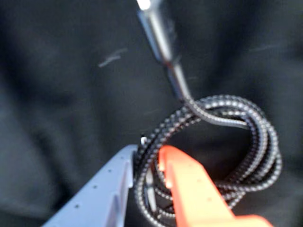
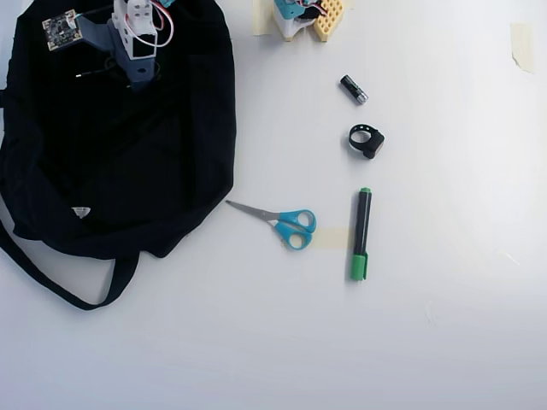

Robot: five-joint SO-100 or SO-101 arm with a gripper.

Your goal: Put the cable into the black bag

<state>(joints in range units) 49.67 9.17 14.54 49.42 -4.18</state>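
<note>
My gripper (image 1: 147, 153) is shut on the cable (image 1: 265, 142), with several strands of the braided black coil pinched between the grey finger (image 1: 111, 184) and the orange finger (image 1: 194, 189). The rest of the coil hangs out to the right in the wrist view. Its loose tail rises to a plug (image 1: 156, 28) near the top edge. Black cloth of the black bag (image 1: 57, 94) fills the whole background there. In the overhead view the gripper (image 2: 139, 79) hovers over the upper left part of the black bag (image 2: 128, 162), and the plug tip (image 2: 79, 74) pokes out to its left.
On the white table to the right of the bag lie blue-handled scissors (image 2: 286, 224), a green marker (image 2: 360, 235), a small battery (image 2: 353, 89) and a thick black ring strap (image 2: 366, 141). The arm's base (image 2: 303, 17) stands at the top. The bag's strap (image 2: 60, 286) loops out at the lower left.
</note>
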